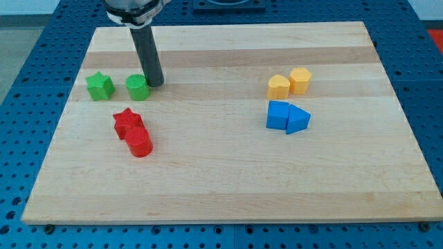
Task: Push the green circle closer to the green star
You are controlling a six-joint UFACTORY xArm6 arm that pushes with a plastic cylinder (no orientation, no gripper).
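Observation:
The green circle sits on the wooden board at the view's upper left. The green star lies a short gap to its left. My tip stands right against the green circle's right side, a little toward the view's top. The dark rod rises from there to the arm at the view's top edge.
A red star and a red cylinder touch each other below the green blocks. At the view's right are two yellow blocks, and below them a blue block and a blue triangle.

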